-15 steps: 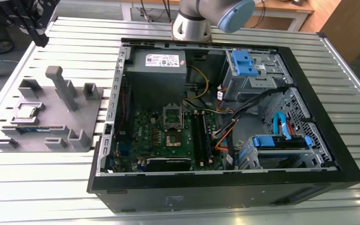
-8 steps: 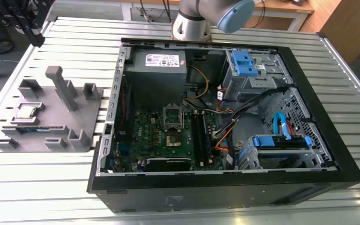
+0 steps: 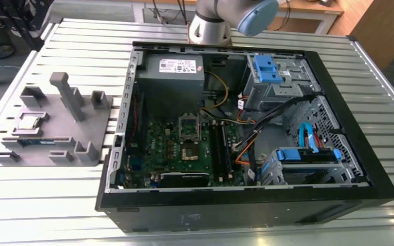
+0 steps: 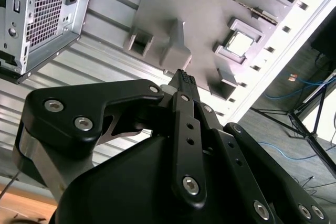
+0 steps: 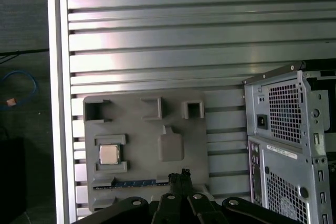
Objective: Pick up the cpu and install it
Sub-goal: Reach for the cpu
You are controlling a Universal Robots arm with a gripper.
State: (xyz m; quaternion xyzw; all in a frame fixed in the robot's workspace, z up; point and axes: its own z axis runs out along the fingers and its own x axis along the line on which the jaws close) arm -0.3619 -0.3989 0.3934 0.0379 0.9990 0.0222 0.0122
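Cpu [image 3: 29, 122] lies flat, top upward, in holder [image 3: 98, 127].

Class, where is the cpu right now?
On the exterior view's left, the cpu sits in the grey holder, beside the memory stick, outside the computer case.

— Where is the small flat square silvery-grey metal cpu [image 3: 29, 122]?
— In a square pocket on the grey plastic holder tray [image 3: 94, 128]. The long narrow dark memory stick [image 3: 36, 141] lies in a slot just beside it.
— And the tray?
— On the ribbed silver metal table [image 3: 80, 36], at the exterior view's left of the open black metal computer case [image 3: 252, 210].
— What's inside the case?
— A green circuit board [image 3: 159, 143], with the rectangular silver metal socket frame [image 3: 189, 128] on it.
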